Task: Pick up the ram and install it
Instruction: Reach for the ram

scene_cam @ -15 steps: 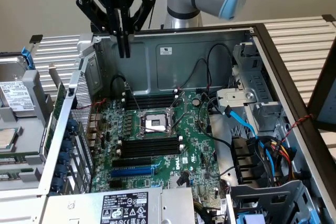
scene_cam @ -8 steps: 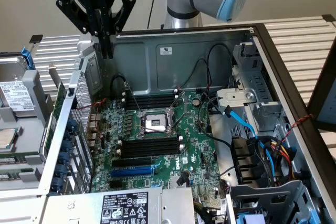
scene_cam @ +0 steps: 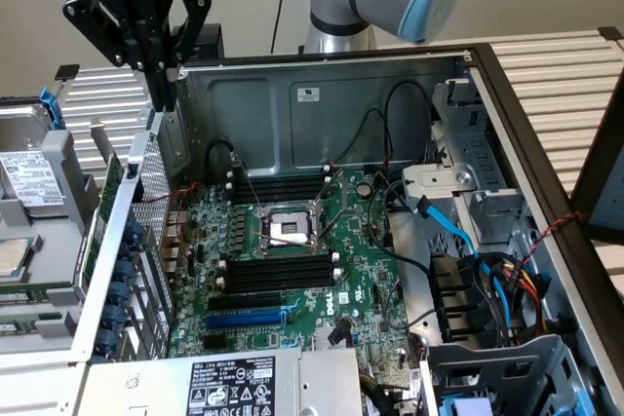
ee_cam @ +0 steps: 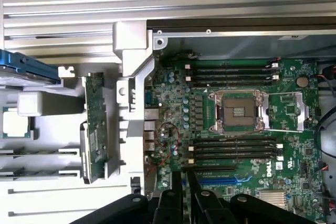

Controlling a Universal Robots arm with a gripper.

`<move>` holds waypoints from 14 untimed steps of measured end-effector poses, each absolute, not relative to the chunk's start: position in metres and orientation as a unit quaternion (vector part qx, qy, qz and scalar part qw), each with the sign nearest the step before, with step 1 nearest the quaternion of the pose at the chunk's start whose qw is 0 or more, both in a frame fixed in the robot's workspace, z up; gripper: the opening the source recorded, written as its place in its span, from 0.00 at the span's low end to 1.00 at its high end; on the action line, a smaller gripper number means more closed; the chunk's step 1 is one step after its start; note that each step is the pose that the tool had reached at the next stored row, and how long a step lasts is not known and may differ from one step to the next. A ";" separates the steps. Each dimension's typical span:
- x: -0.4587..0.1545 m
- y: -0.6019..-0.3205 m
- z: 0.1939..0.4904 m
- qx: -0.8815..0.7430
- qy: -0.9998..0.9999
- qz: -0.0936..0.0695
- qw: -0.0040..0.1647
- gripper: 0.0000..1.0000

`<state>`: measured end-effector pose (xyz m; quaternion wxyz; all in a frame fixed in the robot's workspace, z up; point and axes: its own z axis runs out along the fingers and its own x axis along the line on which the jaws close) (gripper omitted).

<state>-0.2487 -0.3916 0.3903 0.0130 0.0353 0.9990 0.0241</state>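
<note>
Exterior view: gripper (scene_cam: 164,94) hangs high over the upper corner of the case (scene_cam: 322,94) on the exterior view's left, tips pointing down. We read the fingers as pulled close together with nothing between them. The ram (scene_cam: 97,231) sits in the grey holders further out from the case wall on that side, lower than the gripper and apart from it, no contact. Inside, the board (scene_cam: 361,280) is exposed: socket (scene_cam: 291,229) in the middle, with black slots (scene_cam: 278,275) on both sides of it. As far as we can see all of them are empty. Wrist view: fingers (ee_cam: 176,192) come up narrow and carry nothing. The ram (ee_cam: 94,124) lies in the low grey holders at the left edge of the view, well off to the side of the fingertips. The slots (ee_cam: 231,148) by the socket (ee_cam: 236,111) and the blue slot (ee_cam: 220,180) hold no stick. Status as we judge it: pick not yet made, nothing installed, so both the grasp and the seating in a black slot are left to do.
</note>
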 end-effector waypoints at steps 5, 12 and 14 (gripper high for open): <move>-0.272 -0.390 0.390 0.035 0.999 0.024 0.013 0.18; -0.303 -0.388 0.389 0.035 0.999 0.024 0.013 0.18; -0.313 -0.387 0.389 0.035 0.999 0.024 0.013 0.20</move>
